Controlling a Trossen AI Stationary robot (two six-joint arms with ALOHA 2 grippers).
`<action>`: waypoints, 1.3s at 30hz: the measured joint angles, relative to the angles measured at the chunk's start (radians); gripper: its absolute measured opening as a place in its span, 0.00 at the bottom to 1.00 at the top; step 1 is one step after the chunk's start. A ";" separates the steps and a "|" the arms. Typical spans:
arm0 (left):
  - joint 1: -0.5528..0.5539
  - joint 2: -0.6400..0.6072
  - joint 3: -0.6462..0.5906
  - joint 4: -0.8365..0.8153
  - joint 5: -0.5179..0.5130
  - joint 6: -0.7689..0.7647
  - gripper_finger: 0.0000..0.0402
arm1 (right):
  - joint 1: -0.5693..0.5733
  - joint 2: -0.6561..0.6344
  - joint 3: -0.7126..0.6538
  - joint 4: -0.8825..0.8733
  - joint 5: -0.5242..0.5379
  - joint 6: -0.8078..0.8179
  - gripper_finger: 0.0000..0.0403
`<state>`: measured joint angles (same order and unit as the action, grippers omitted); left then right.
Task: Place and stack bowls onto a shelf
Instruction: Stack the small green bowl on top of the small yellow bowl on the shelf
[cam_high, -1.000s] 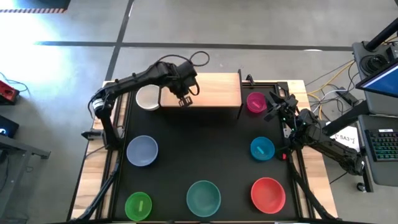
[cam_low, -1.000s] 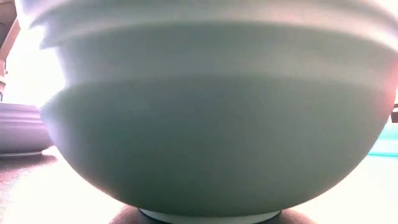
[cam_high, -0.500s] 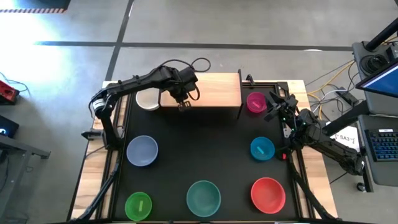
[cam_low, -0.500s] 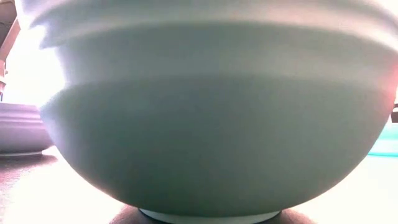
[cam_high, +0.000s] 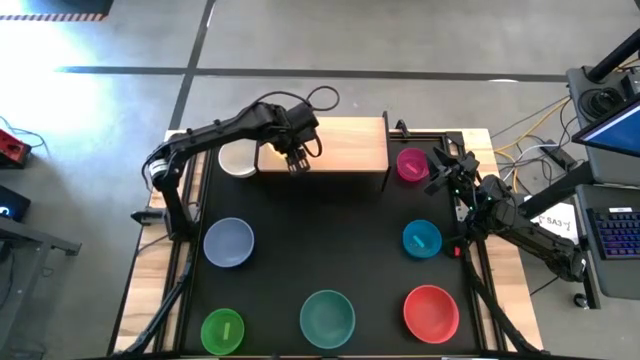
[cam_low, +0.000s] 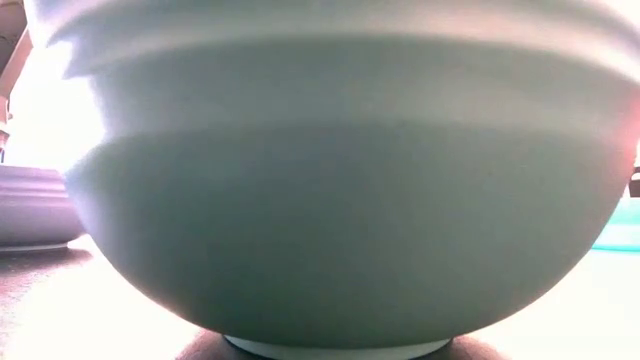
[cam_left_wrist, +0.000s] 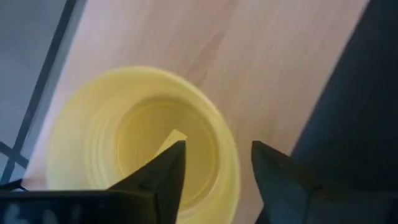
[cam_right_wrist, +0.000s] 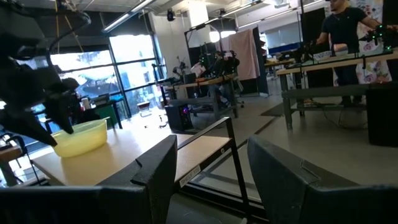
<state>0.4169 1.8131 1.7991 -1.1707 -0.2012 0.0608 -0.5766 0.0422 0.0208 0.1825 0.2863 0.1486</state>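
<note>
A yellow bowl (cam_left_wrist: 143, 143) stands upright on its base on the light wooden shelf (cam_high: 345, 145), near the shelf's left end. My left gripper (cam_left_wrist: 217, 146) hangs open just above it, pointing down. One finger is over the bowl's hollow and the other outside the rim, with a gap showing on each side. In the high view the left arm hides this bowl. My right gripper (cam_high: 440, 165) waits open beside the magenta bowl (cam_high: 411, 164). A white bowl (cam_high: 236, 160) sits by the shelf's left end.
On the black table top stand a lavender bowl (cam_high: 229, 243), a green bowl (cam_high: 222, 330), a teal bowl (cam_high: 327, 317), a red bowl (cam_high: 431, 312) and a blue bowl (cam_high: 422, 239). The teal bowl (cam_low: 330, 200) fills the low view. The shelf's right half is bare wood.
My left gripper has dipped slightly over the shelf's left part and stayed there above the yellow bowl.
</note>
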 joint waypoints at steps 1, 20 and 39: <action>-0.004 -0.001 0.010 0.000 0.000 0.000 0.45 | 0.000 0.000 0.000 0.000 0.000 0.000 0.46; -0.313 -0.011 0.120 -0.166 -0.106 -0.154 0.52 | 0.000 0.000 0.000 0.000 0.000 -0.001 0.46; -0.783 -0.004 -0.072 -0.378 0.165 -1.024 0.52 | 0.000 0.000 0.000 0.000 0.000 -0.002 0.46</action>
<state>-0.3662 1.8095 1.7269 -1.5488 -0.0358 -0.9633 -0.5766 0.0422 0.0210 0.1825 0.2863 0.1467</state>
